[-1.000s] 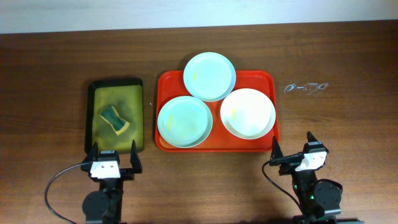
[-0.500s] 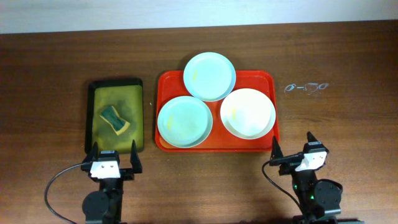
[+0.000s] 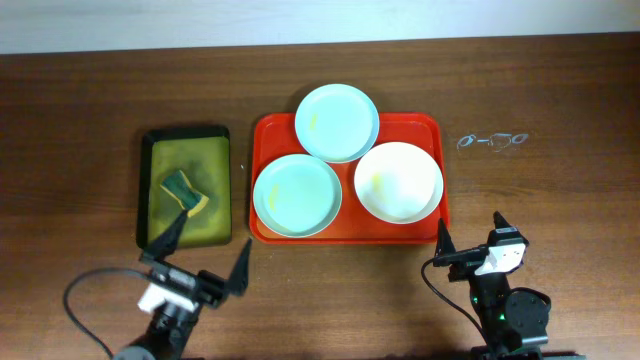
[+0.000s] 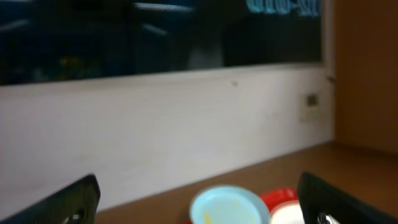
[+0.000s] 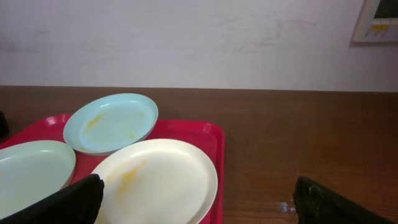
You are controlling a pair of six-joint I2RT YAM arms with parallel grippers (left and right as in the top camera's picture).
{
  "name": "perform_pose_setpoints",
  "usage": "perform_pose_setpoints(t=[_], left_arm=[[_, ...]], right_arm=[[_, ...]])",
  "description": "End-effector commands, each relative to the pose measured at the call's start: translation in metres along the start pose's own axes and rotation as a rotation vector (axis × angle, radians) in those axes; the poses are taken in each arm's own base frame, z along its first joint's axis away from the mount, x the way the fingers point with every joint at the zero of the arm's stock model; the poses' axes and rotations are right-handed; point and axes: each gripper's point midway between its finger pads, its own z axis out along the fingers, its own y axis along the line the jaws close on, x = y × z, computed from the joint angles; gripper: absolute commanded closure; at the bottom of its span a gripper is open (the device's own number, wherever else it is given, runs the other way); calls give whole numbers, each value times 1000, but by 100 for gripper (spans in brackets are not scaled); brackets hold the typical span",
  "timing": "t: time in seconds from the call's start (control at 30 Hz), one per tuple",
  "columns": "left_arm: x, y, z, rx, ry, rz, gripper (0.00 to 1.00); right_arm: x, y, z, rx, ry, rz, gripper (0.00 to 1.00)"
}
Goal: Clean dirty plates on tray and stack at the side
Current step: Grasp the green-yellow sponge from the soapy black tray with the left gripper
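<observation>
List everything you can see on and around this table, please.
table: one, brown wood.
tray: one, red-orange, centre.
mint-blue plates: two, on the tray, far one overhanging its rim.
cream plate: one, cream-white, tray's right side.
small tray: one, black, yellow-green inside, left.
sponge: one, green-yellow, in small tray.
mark: one, whitish, tabletop right.
left tool: one, black, open, near edge.
right tool: one, black, open, near edge.

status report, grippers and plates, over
Jaws open on left gripper and right gripper, empty. Three plates smeared on tray, unstacked. Aside: sponge in black tray, clear of path.
</observation>
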Motion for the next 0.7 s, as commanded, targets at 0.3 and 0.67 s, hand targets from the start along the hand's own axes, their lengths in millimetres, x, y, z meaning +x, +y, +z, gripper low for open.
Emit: perform_pose_setpoints(t=[0.3, 0.67], left_arm=[[38, 124, 37, -653, 748, -362, 1], [217, 154, 20, -918, 1251, -663, 1]], right_arm=[[3, -2, 0, 11, 4, 11, 2], [3, -2, 0, 11, 4, 11, 2]])
